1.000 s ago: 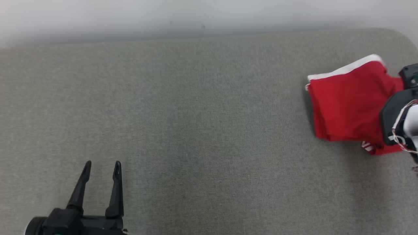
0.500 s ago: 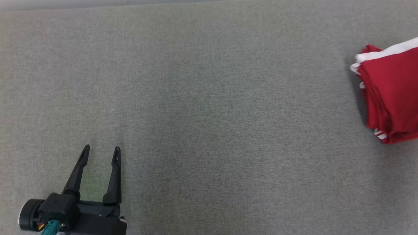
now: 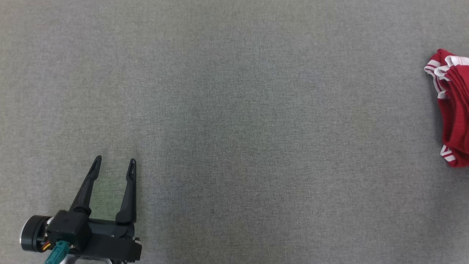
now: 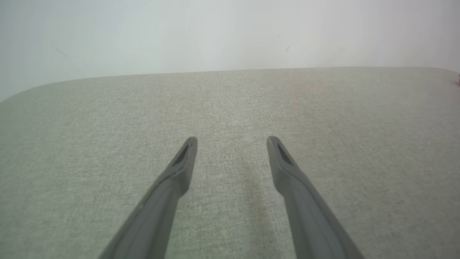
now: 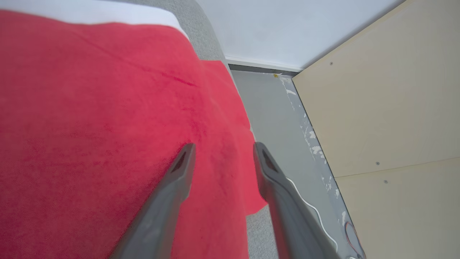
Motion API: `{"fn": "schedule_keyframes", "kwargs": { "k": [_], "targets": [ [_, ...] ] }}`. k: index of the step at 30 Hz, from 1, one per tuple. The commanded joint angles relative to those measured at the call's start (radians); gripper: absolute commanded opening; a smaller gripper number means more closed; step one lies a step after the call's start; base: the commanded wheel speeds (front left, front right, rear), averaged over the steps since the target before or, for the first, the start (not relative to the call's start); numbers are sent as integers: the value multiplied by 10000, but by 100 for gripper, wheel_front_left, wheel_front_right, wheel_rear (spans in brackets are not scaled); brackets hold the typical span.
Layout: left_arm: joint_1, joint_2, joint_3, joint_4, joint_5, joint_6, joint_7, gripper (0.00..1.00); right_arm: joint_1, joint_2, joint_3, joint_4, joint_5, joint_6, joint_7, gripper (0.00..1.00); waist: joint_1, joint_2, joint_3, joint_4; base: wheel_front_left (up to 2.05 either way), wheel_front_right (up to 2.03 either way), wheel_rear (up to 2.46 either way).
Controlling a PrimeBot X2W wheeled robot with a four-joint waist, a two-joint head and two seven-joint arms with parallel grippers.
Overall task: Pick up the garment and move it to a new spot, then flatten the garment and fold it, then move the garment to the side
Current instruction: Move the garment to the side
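Note:
The garment (image 3: pixel 454 110) is red cloth with white bands, bunched in folds at the far right edge of the head view. In the right wrist view the garment (image 5: pixel 90 126) spreads over the grey cushion's corner. My right gripper (image 5: pixel 224 145) hovers just over the cloth's edge, open, its fingers apart and pinching nothing. My left gripper (image 3: pixel 115 160) rests low at the near left of the cushion, far from the garment. In its own wrist view the left gripper (image 4: pixel 233 139) stands open over bare fabric.
A wide grey upholstered surface (image 3: pixel 234 110) lies before me, ending at a pale wall (image 4: pixel 230 32) at the back. Past the cushion's right corner are a grey floor (image 5: pixel 273 108), a beige panel (image 5: pixel 377 108) and a thin white cable (image 5: pixel 312 208).
The head camera has tilted and turned, so the garment has slid to the picture's right edge. A second ago the right arm lay over the garment's right side. The left gripper stays open in place.

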Motion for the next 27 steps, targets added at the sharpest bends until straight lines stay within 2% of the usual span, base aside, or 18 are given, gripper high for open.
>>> {"fn": "schedule_keyframes", "kwargs": {
  "k": [1, 4, 8, 10, 14, 17, 21, 27],
  "targets": [
    [-76, 57, -17, 43, 98, 34, -109, 100, -67, 163, -183, 103, -115, -24, -175, 100, -1, -1, -97, 11, 0, 0, 0],
    [-90, -46, 27, 61, 11, 54, -250, 100, -170, 600, -485, 124, 308, -24, -808, 100, -1, -1, -353, 41, 0, 0, 0],
    [117, -247, 190, 224, -117, 157, -395, 100, 143, 978, -361, 81, 1158, -24, -1843, 100, -1, -1, -919, 57, 0, 0, 0],
    [286, -488, 353, 380, -384, 195, -434, 100, 413, 1148, -71, -8, 1815, -24, -2371, 100, -1, -1, -1310, 63, 0, 0, 0],
    [596, -850, 699, 519, -719, 213, -457, 100, 1393, 1159, 1130, -577, 2500, -24, -3189, 100, -1, -1, -2145, 56, 0, 0, 0],
    [996, -1116, 863, 643, -1067, 9, -457, 100, 2222, 1375, 1711, -1256, 3028, -24, -3666, 100, -1, -1, -2763, 47, 0, 0, 0],
    [1289, -1407, 1469, 543, -1274, 64, -461, 100, 3476, 2058, 2322, -2333, 3743, -24, -4222, 100, -1, -1, -3464, 23, 0, 0, 0],
    [1730, -1618, 1888, 786, -1103, 57, -463, 100, 5342, 3062, 3162, -3668, 4574, -24, -4505, 100, -1, -1, -4130, 78, 0, 0, 0]
  ]
}}
